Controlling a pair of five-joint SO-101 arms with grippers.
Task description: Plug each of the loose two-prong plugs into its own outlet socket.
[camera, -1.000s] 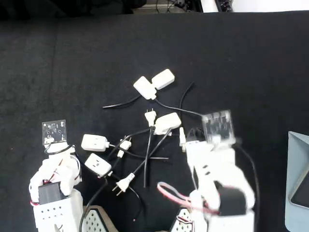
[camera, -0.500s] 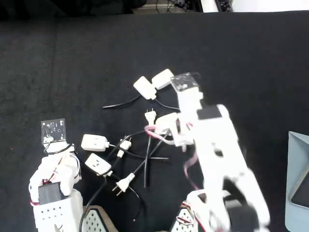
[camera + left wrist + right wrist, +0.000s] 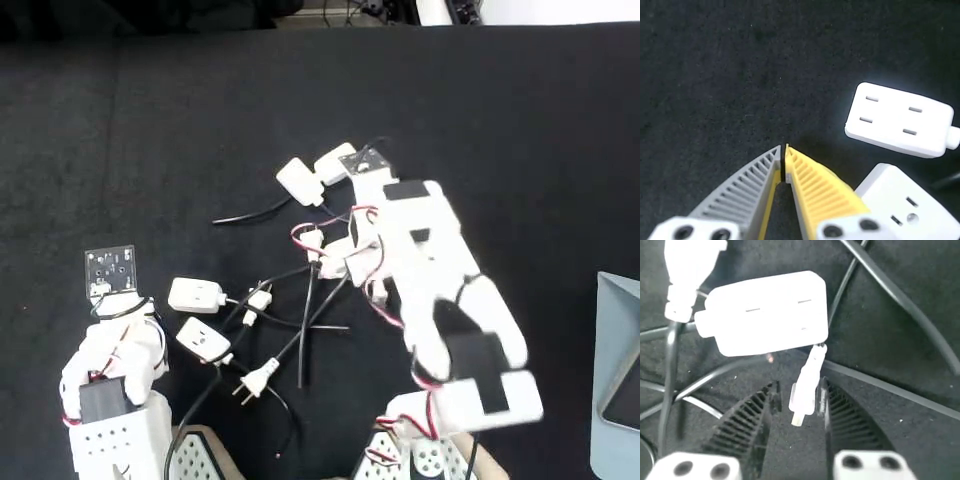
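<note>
1. Black cloth covers the tabletop (image 3: pixel 715 60). The left pincer (image 3: pixel 785 152) sits low over it with its grey and yellow fingers pressed together, holding nothing.
2. Just ahead of that pincer, off to its yellow-finger side, lies a flat socket block (image 3: pixel 900 120) with its slots facing up. A second socket (image 3: pixel 910 205) sits closer in, right beside the yellow finger.
3. Between the two pincers, two loose plugs (image 3: pixel 261 298) lie among crossing black cables (image 3: pixel 305 330), well clear of either one.
4. The right pincer (image 3: pixel 799 384) has its jaws apart, straddling a small white plug (image 3: pixel 807 375). The plug lies on the cloth between the fingers, nearer one finger, with a visible gap to the other. It looks unclamped.
5. That plug's long axis runs nearly along the fingers, leaning a little. Its narrow end points away from the pincer and touches the edge of a white outlet block (image 3: pixel 765 312) just past the fingertips. Its blunt end points back toward the wrist. I cannot tell which end carries the prongs.
6. Risks, as I judge them:
   - Closing now would likely meet the plug off-centre, and it could twist or squirt out.
   - The outlet block is unanchored, so any push may slide it away.
   - A nearby cable could snag and drag its neighbours.
</note>
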